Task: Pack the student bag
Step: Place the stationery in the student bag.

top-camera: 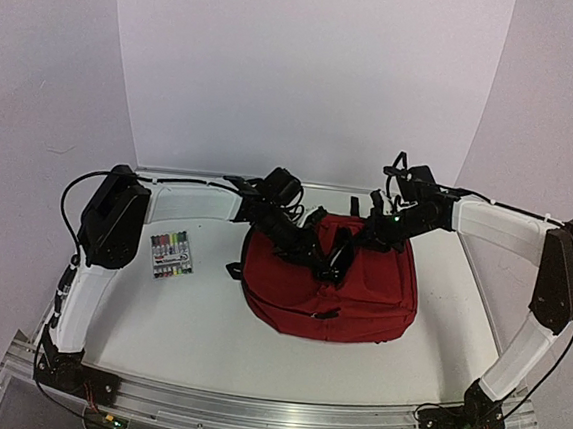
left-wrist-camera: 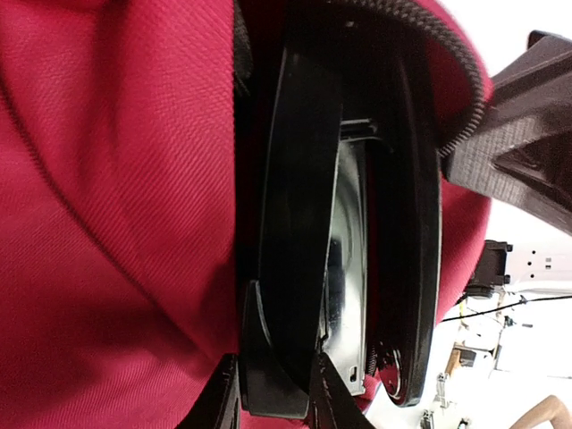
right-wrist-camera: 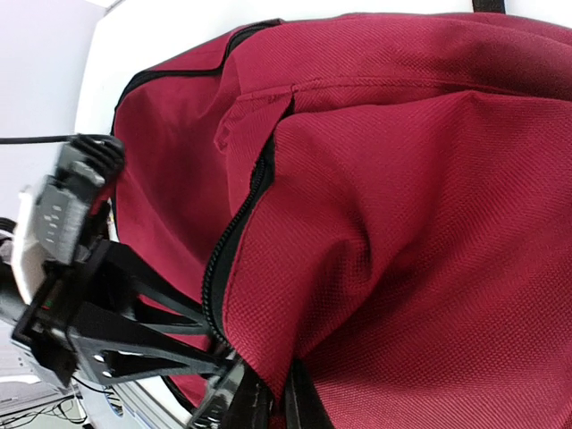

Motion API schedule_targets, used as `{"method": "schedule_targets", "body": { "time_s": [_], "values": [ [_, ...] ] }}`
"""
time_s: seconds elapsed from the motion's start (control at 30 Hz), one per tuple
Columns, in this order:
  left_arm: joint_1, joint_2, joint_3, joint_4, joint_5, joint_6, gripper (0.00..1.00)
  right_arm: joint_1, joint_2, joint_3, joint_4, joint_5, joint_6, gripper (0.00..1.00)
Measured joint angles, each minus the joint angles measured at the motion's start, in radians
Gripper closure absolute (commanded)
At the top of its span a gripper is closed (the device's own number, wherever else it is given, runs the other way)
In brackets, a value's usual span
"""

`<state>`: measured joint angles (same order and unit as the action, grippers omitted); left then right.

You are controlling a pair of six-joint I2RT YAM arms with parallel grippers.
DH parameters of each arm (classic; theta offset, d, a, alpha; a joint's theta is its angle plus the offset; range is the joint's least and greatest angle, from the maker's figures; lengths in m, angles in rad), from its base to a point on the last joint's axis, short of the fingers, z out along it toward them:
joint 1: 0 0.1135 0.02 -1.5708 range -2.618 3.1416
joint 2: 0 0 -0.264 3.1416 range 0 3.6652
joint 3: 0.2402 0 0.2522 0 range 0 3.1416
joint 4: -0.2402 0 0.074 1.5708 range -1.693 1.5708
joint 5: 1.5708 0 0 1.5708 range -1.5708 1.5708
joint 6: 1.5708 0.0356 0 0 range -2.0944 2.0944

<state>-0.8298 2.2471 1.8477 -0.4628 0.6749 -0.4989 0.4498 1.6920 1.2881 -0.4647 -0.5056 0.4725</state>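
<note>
The dark red student bag (top-camera: 360, 296) lies in the middle of the table, its top zip open toward the back. My left gripper (top-camera: 322, 263) is at the opening and is shut on a black stapler (left-wrist-camera: 299, 223) with a shiny metal magazine. The stapler lies between the red fabric (left-wrist-camera: 116, 223) and the zip edge (left-wrist-camera: 465, 98). My right gripper (top-camera: 373, 232) is shut on the bag's fabric flap (right-wrist-camera: 295, 357), right beside the black zip (right-wrist-camera: 234, 237), and holds it up. The left gripper also shows in the right wrist view (right-wrist-camera: 98, 313).
A clear pack of coloured markers (top-camera: 172, 255) lies on the white table, left of the bag. A black strap end (top-camera: 234, 268) pokes out at the bag's left side. White walls close in behind and at the sides.
</note>
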Motion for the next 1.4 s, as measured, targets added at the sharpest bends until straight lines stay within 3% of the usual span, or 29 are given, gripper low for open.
{"method": "schedule_targets", "body": {
  "time_s": [0.1, 0.17, 0.2, 0.63, 0.8, 0.93, 1.13, 1.4],
  "values": [
    [-0.005, 0.032, 0.038, -0.004, 0.011, -0.003, 1.0, -0.003, 0.0, 0.001, 0.001, -0.008, 0.0, 0.9],
    [-0.006, 0.044, 0.063, -0.014, 0.0, -0.005, 1.0, -0.003, 0.0, 0.003, 0.001, -0.01, -0.001, 1.0],
    [-0.007, 0.045, 0.071, -0.022, -0.016, -0.005, 1.0, -0.004, 0.0, 0.004, 0.0, -0.01, -0.001, 1.0],
    [-0.064, 0.047, 0.192, -0.151, -0.422, -0.018, 1.0, -0.006, 0.0, 0.008, -0.002, -0.107, 0.018, 1.0],
    [-0.092, 0.07, 0.279, -0.225, -0.504, -0.024, 1.0, -0.008, 0.007, 0.017, 0.001, -0.133, 0.048, 1.0],
    [-0.102, 0.081, 0.261, -0.191, -0.486, -0.026, 0.91, -0.01, 0.013, 0.019, 0.0, -0.151, 0.064, 1.0],
    [-0.078, 0.05, 0.12, 0.018, -0.347, -0.053, 0.77, -0.025, 0.03, 0.045, -0.008, -0.165, 0.07, 1.0],
    [-0.065, 0.049, 0.069, 0.139, -0.234, -0.082, 0.76, -0.031, 0.03, 0.045, -0.036, -0.135, 0.057, 1.0]
  ]
}}
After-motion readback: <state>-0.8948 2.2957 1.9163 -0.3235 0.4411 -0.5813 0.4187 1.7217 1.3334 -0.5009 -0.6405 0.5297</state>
